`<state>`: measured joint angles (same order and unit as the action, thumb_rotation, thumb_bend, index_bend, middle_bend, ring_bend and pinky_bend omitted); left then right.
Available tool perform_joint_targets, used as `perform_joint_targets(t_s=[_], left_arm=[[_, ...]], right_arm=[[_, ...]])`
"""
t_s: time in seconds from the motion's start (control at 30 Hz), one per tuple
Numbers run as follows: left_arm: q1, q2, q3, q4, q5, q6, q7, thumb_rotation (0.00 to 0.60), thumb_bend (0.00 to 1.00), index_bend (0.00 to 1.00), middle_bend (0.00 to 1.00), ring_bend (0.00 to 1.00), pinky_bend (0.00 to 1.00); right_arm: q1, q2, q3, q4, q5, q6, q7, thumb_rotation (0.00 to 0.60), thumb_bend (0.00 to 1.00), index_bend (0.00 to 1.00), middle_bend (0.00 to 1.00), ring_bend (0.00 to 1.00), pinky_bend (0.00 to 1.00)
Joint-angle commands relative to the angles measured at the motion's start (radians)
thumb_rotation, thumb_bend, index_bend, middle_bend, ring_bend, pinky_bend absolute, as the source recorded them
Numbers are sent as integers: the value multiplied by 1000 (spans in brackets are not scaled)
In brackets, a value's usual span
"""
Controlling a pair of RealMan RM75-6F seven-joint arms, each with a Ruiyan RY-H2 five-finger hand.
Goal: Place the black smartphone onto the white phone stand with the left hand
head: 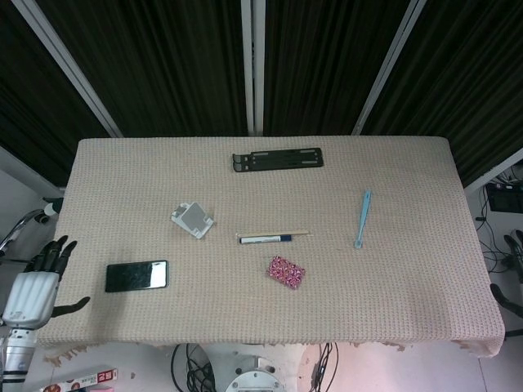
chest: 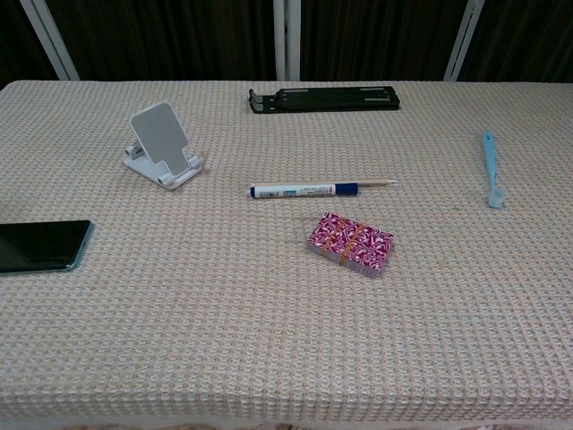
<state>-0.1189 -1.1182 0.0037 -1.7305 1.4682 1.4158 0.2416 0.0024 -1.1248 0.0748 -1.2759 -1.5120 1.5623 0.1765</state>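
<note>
Robot hand (head: 37, 287) hangs beside beige waffle-weave tablecloth (head: 409, 286), dark curtains (head: 172, 65) behind.

Left hand (head: 33, 286) visible in head view only, low and just off the left edge of the table (head: 73, 245), back of the hand white, dark fingers (head: 54, 251) spread and pointing up toward the table edge, thumb out to the side toward the table. Holds nothing. Forearm runs down out of frame below it. Right hand: only dark parts at the far right, beyond the table's right edge; pose unreadable.
</note>
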Motion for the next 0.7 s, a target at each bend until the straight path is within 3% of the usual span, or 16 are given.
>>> perform_joint_targets(t_s=[0.03,0.2,0.43,0.7], left_arm=[[-61,-68,-21,-78,-91,-105,139,471,106,23,0,33,208],[-109,-137,-36,-136,-204,-178,274,448,113,22,0,33,208],[-161,-200,-47,-129,-309,-222,395,448,118,47,0,32,208],[-200,-230,-62,-78,-413,-232,453,442,170,99,0,31,209]], right_arm=[[3,10,5,-7,-2,4,-2,600,176,0,0,0,0],[7,24,2,-6,-4,-4,-3,600,176,0,0,0,0],[3,25,2,10,2,-5,19,600,176,0,0,0,0],[-1,18,2,30,7,0,36,600,176,0,0,0,0]])
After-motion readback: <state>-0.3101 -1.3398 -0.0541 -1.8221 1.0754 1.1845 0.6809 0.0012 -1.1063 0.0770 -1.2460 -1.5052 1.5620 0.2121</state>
